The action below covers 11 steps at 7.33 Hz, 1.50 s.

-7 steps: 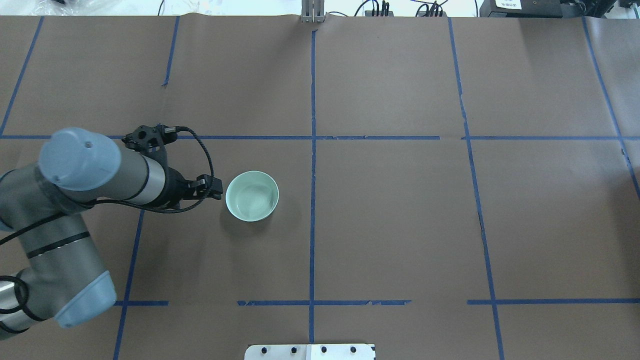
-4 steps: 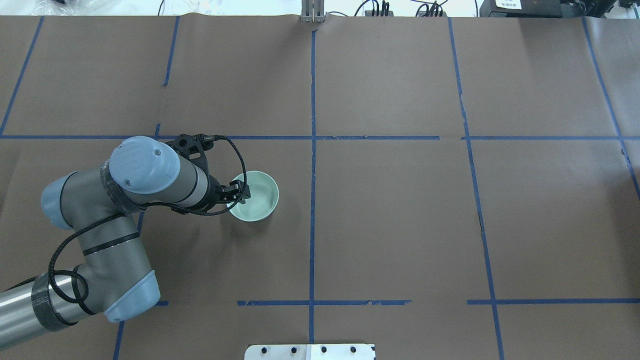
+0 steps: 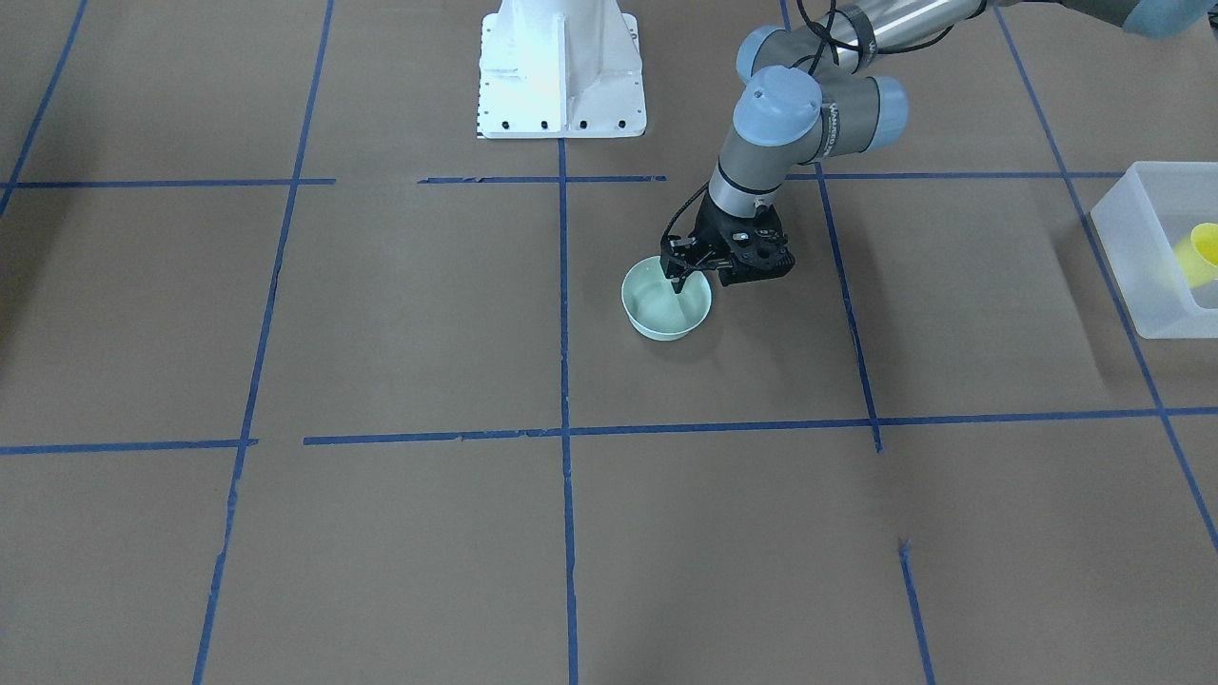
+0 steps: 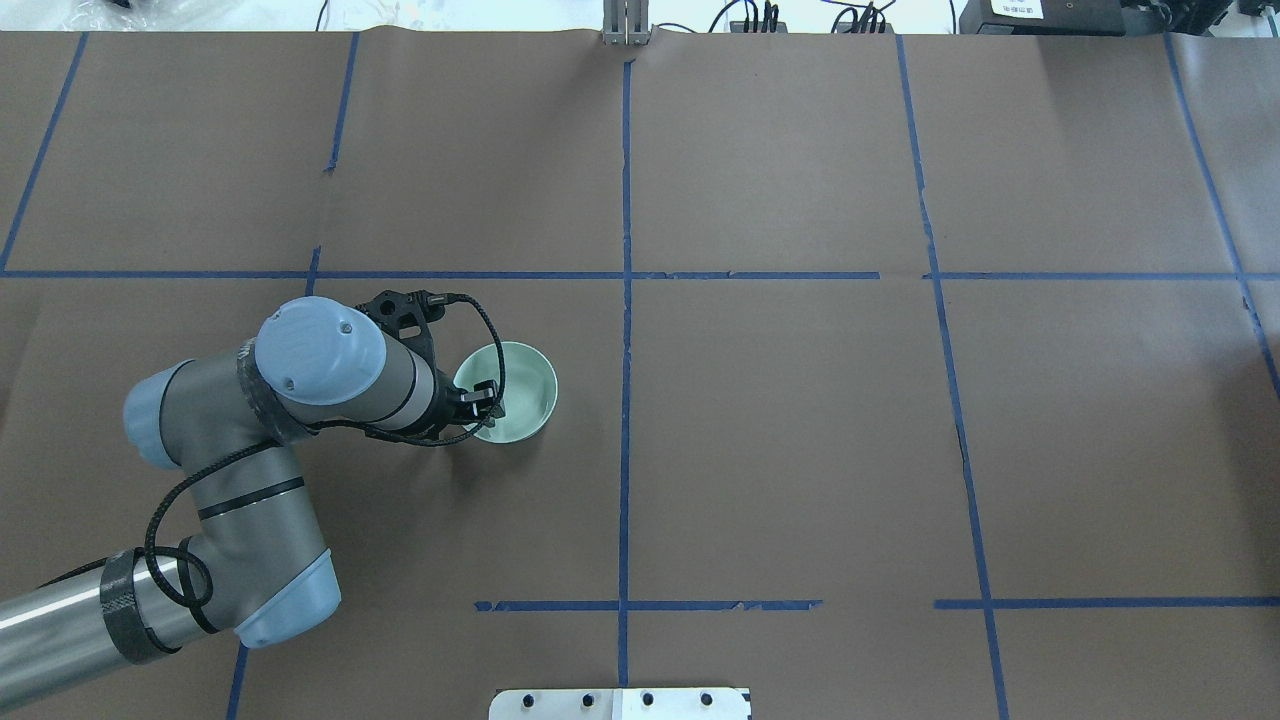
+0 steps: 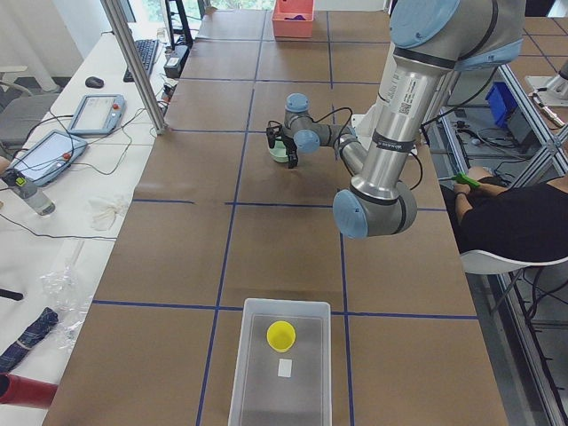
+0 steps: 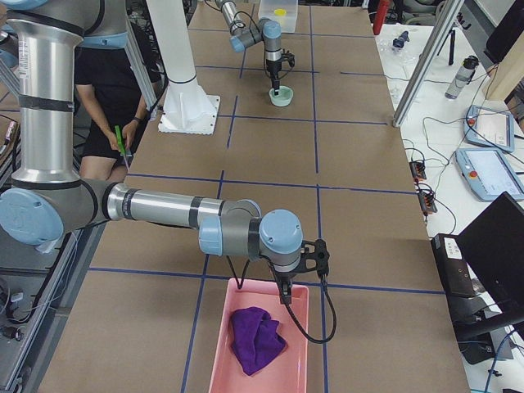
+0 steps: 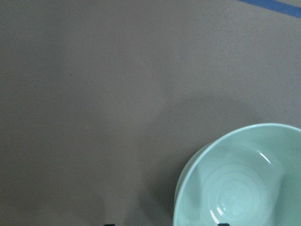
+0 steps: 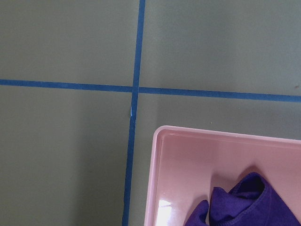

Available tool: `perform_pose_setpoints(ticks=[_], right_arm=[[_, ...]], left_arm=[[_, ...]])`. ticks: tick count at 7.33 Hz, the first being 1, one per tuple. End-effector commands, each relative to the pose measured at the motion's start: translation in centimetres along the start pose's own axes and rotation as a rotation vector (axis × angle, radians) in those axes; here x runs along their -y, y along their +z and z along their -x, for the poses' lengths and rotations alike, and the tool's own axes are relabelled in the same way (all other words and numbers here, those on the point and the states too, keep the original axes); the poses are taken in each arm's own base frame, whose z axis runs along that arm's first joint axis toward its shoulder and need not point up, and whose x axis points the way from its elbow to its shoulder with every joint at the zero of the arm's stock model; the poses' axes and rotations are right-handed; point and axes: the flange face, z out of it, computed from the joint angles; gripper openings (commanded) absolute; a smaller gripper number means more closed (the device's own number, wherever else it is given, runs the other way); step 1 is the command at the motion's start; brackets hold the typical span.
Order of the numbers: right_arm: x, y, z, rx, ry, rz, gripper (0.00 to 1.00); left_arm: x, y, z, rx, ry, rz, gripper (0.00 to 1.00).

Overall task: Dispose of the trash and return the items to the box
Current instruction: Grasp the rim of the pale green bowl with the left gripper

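A small yellow cup (image 3: 1201, 252) lies inside the frosted white box (image 3: 1137, 276) at the table's end on my left; both also show in the exterior left view, cup (image 5: 281, 335) and box (image 5: 257, 382). My left gripper (image 4: 487, 400) is open and points down at the near rim of a pale green bowl (image 4: 530, 390). In the left wrist view its fingertips stand either side of the bowl's rim (image 7: 181, 188). My right gripper (image 6: 284, 296) hangs over a pink tray (image 6: 296, 344); I cannot tell whether it is open or shut.
The pink tray (image 8: 178, 160) holds a purple cloth (image 8: 244, 202) at the table's right end. A small white label (image 5: 283, 368) lies in the box. The robot's white base (image 3: 559, 67) stands at the table's edge. Blue tape lines cross the brown paper.
My left arm has swung right to the bowl; its gripper went from beside the bowl's left rim to over and down onto that rim. The bowl has not moved.
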Motion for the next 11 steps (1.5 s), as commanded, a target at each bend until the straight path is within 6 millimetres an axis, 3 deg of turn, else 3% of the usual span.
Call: perform_pose_setpoints(ticks=[1,3,4,7,8,9,11], right_arm=[[0.1,-0.1,0.1,0.000,-0.003,-0.002,1.00],[0.3,-0.2,0.2,0.001,-0.006,-0.006,1.00],[0.3,-0.2,0.2,-0.001,-0.006,-0.005,1.00],[0.5,-0.4,0.8,0.001,-0.016,-0.008,1.00],[0.9,-0.3,1.6,0.002,-0.035,-0.007,1.00],[1.0,-0.1,2.4,0.004,-0.026,-0.001,1.00],[2.1,-1.2,7.3,0.014,0.049,-0.017,1.00]], left_arm=[[-0.2,-1.0,-0.6,-0.023,0.004,-0.003,0.00],[-0.2,-1.5,-0.7,-0.029,0.003,0.000,0.00],[1.2,-3.2,-0.8,-0.048,-0.014,-0.016,0.00],[7.6,-13.9,1.8,0.009,-0.046,-0.061,0.00],[8.8,-16.5,2.7,0.028,-0.018,-0.087,0.00],[11.2,-19.0,4.4,0.048,0.010,-0.128,0.00],[14.3,-20.9,9.2,0.115,0.086,-0.162,0.00]])
